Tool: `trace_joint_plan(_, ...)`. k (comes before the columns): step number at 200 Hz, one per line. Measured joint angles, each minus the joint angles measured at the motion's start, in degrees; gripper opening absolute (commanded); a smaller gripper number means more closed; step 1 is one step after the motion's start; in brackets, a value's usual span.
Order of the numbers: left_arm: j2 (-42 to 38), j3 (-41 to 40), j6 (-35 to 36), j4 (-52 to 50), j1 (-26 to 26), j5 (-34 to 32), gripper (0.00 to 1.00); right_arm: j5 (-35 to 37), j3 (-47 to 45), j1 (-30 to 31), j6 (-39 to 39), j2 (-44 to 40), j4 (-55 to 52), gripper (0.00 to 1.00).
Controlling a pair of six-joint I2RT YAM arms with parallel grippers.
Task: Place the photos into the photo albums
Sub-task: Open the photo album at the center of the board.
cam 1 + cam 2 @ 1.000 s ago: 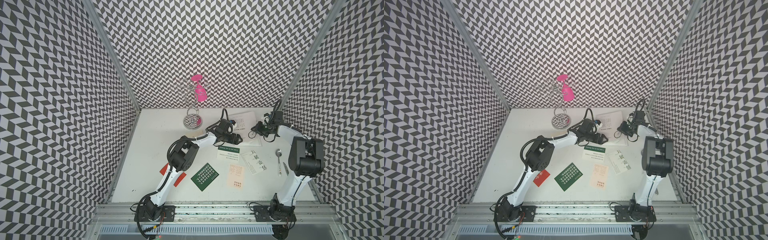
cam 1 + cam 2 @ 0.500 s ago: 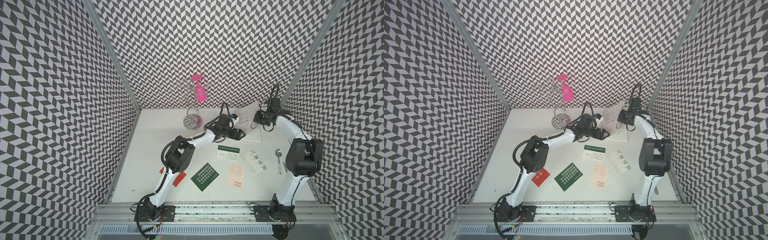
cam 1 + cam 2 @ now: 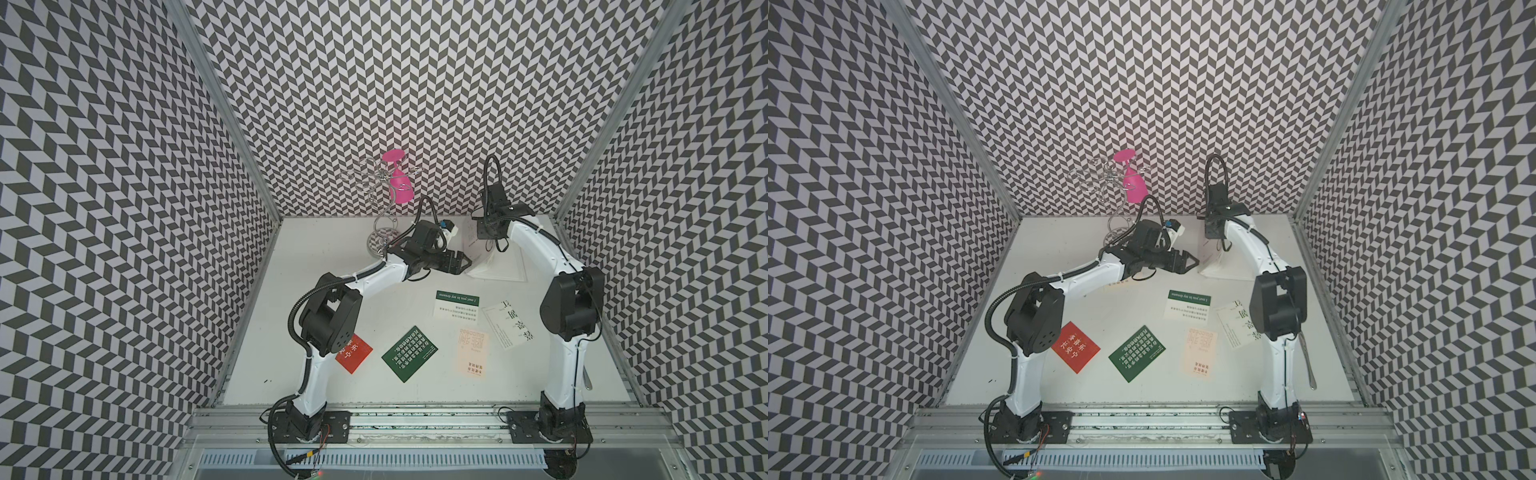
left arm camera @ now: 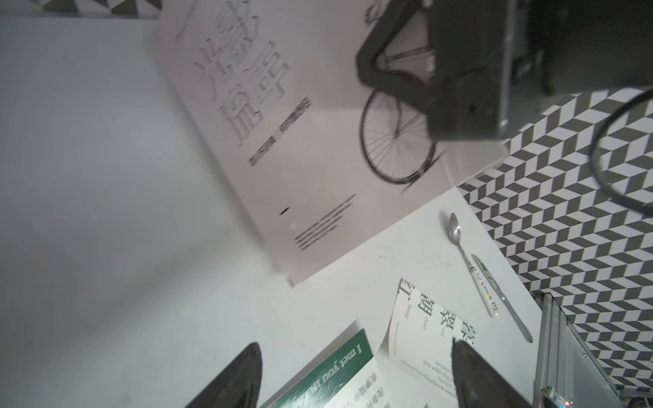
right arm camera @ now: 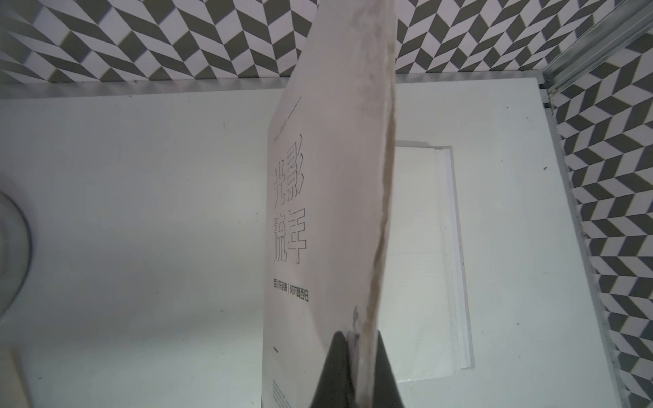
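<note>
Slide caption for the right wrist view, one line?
Right gripper pinches the album cover by its edge, raised on end above the clear sleeve pages lying on the table.

album cover [image 5: 318, 212]: 光影流年 | green-band card [image 3: 456, 306]: I met you in my dreams

In a top view the left arm [image 3: 328, 316] covers a corner of the red card [image 3: 356, 354], and the right arm [image 3: 569, 303] hides an edge of the white card with black characters [image 3: 508, 323]. In the left wrist view the photo album [image 4: 300, 159] has blurred small print, the right gripper [image 4: 365, 67] covers part of its bicycle drawing [image 4: 392, 141], and the green-banded card [image 4: 339, 367] runs off the edge.
</note>
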Motion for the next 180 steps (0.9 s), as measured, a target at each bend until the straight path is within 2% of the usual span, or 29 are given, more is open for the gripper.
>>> trace_joint_plan(46, -3.0, -4.5, 1.0, -0.1, 3.4, -0.6, 0.84, 9.9, 0.9, -0.8, -3.6, 0.0, -3.1, 0.00)
trace_joint_plan(87, -4.7, -5.7, 1.0, 0.0, 3.5, -0.5, 0.85, 11.5, 0.9, 1.4, -4.5, 0.1, -4.5, 0.01)
trace_joint_plan(129, -4.8, -5.8, 1.2, 0.0, 4.1, -0.3, 0.85, 6.6, -0.1, 7.5, -3.9, 2.5, -3.9, 0.10)
trace_joint_plan(159, -5.4, -6.3, 2.4, -0.2, 5.2, -1.2, 0.85, -1.2, -2.4, 9.0, -2.3, 2.6, -1.1, 0.22)
trace_joint_plan(180, -6.6, -6.5, 3.2, -0.4, 6.0, -2.5, 0.86, -6.1, -3.6, 8.7, -1.4, 2.6, 0.5, 0.36)
